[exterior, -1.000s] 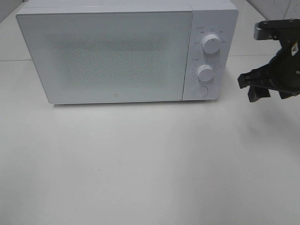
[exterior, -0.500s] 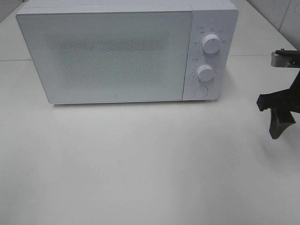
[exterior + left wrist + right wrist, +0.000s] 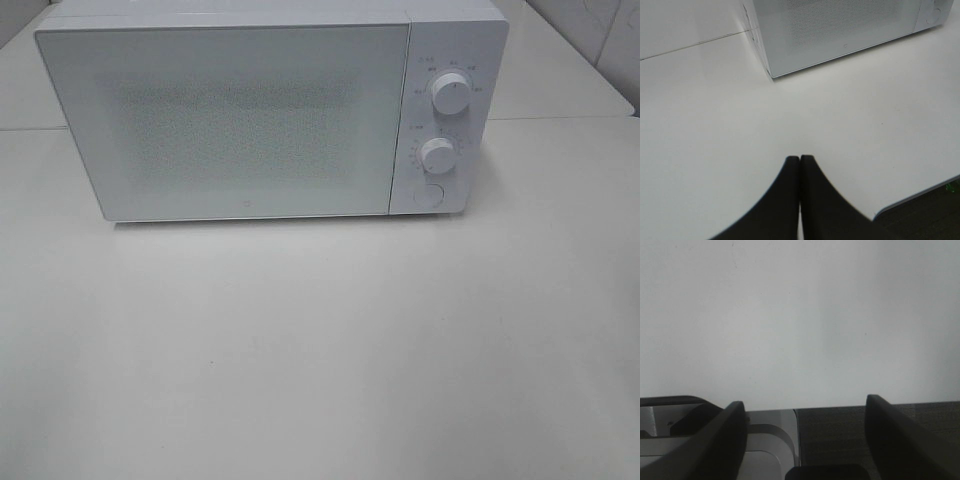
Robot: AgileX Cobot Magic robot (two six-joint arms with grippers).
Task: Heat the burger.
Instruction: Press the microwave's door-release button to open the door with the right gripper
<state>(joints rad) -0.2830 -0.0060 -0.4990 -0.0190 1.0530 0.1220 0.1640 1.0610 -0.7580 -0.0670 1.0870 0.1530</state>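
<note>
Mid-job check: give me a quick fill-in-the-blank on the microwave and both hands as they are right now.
The door of the white box-shaped microwave is ____.
Its panel carries ____ round white knobs above a round button.
On the left hand, the black fingers are pressed ____.
The right hand is ____, holding nothing.
Missing words: closed; two; together; open.

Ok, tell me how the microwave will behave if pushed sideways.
The microwave looks broad, boxy and flat-seated: probably heavy, unlikely to tip. On the smooth white table it would likely slide, not roll.
</note>
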